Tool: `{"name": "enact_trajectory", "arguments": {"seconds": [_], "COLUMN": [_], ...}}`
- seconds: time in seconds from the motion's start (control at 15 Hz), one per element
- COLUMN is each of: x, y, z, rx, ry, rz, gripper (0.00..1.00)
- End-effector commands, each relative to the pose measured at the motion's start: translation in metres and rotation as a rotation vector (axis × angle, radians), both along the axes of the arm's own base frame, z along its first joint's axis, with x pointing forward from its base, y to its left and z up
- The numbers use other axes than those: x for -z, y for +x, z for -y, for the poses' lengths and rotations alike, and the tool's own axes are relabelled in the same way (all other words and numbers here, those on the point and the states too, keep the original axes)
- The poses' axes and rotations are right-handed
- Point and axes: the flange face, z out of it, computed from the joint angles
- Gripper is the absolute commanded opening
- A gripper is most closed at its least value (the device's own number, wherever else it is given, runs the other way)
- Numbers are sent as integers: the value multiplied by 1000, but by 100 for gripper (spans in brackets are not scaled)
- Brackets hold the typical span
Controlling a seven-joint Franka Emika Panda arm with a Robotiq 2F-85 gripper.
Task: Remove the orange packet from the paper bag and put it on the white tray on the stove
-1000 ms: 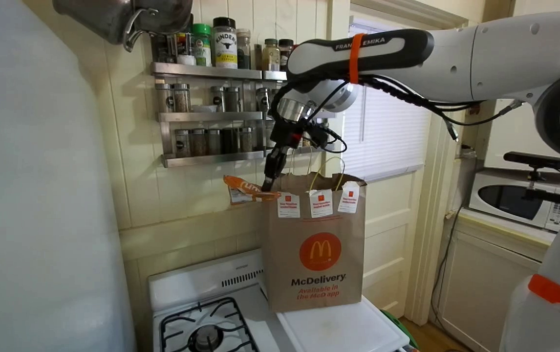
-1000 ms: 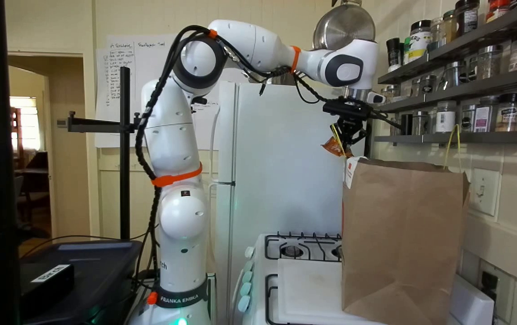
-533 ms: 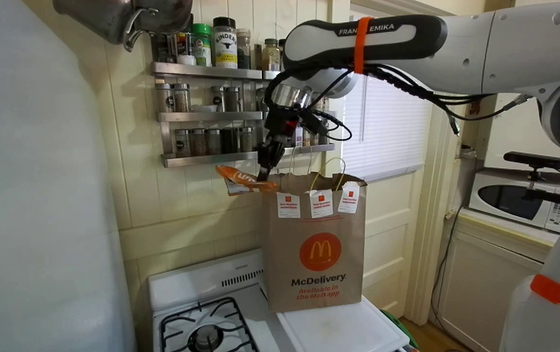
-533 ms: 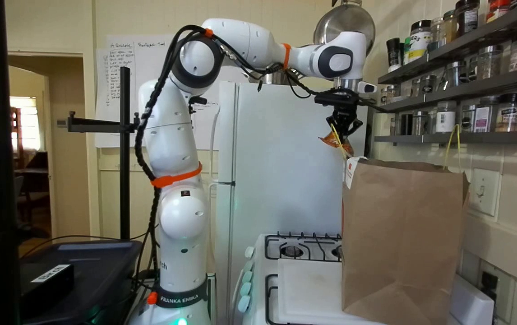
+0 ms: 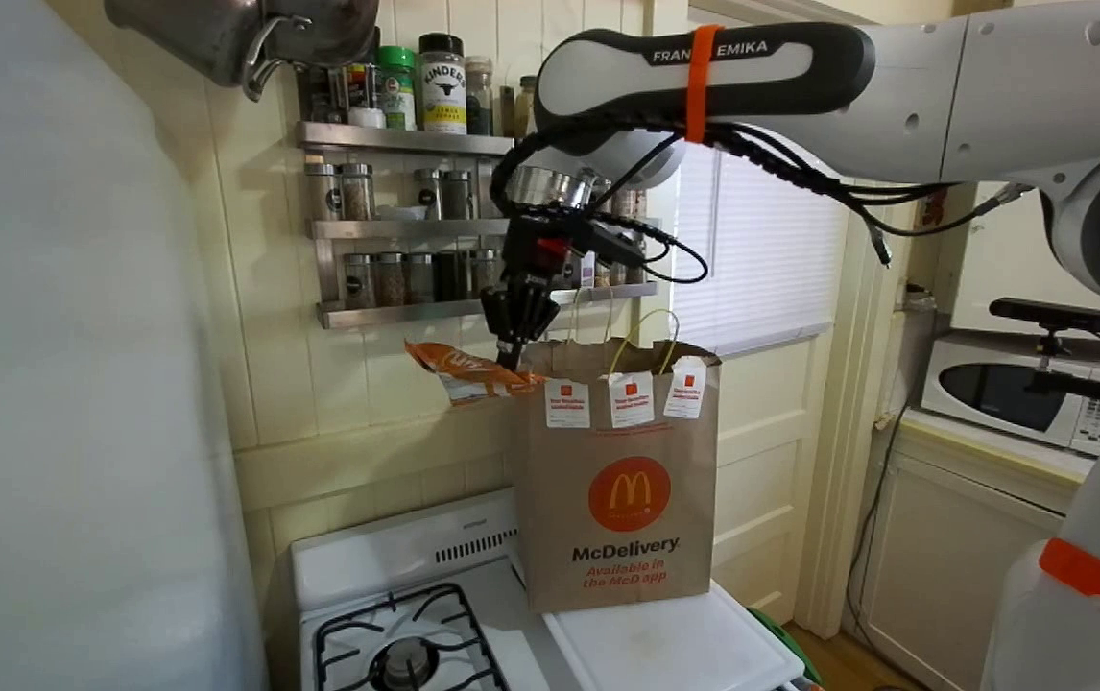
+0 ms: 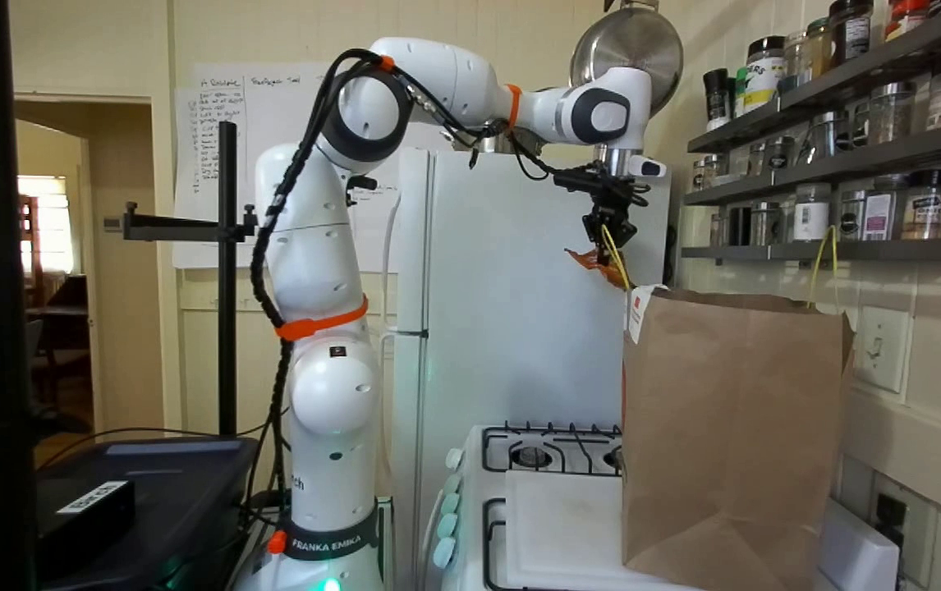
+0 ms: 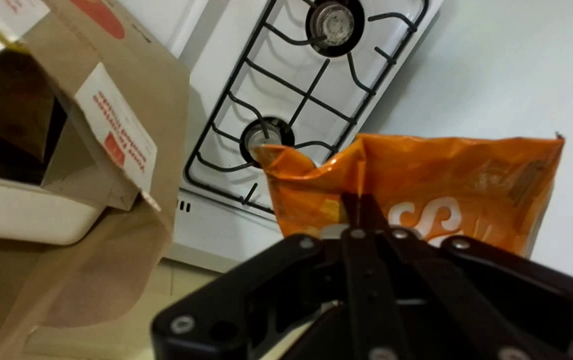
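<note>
Orange packet (image 7: 426,175) is pinched in the gripper (image 7: 359,200), held just outside the top of the paper bag (image 5: 622,523), which is splashed with "McDelivery" and "Available in the McD app".

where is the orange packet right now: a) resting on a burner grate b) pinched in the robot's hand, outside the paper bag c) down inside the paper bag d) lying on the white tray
b: the wrist view shows the orange packet pinched in the hand, outside the open top of the paper bag.
</note>
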Motion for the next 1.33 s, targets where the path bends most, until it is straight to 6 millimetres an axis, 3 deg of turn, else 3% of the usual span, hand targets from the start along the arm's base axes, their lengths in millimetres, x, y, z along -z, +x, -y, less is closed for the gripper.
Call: {"name": "enact_trajectory", "arguments": {"seconds": [0.0,0.2,0.4,0.73,1.27], "x": [-3,2,20,55,119], "y": [-12,-26,-42,-59,-83], "z": [-19,-31,-37,-23,-5], "rx": [102,189,238,312,222], "ry": [-28,-64,-92,-154,-303], "rz": [-79,-153,-260,-309,-311], "gripper": [0,0,0,0,0]}}
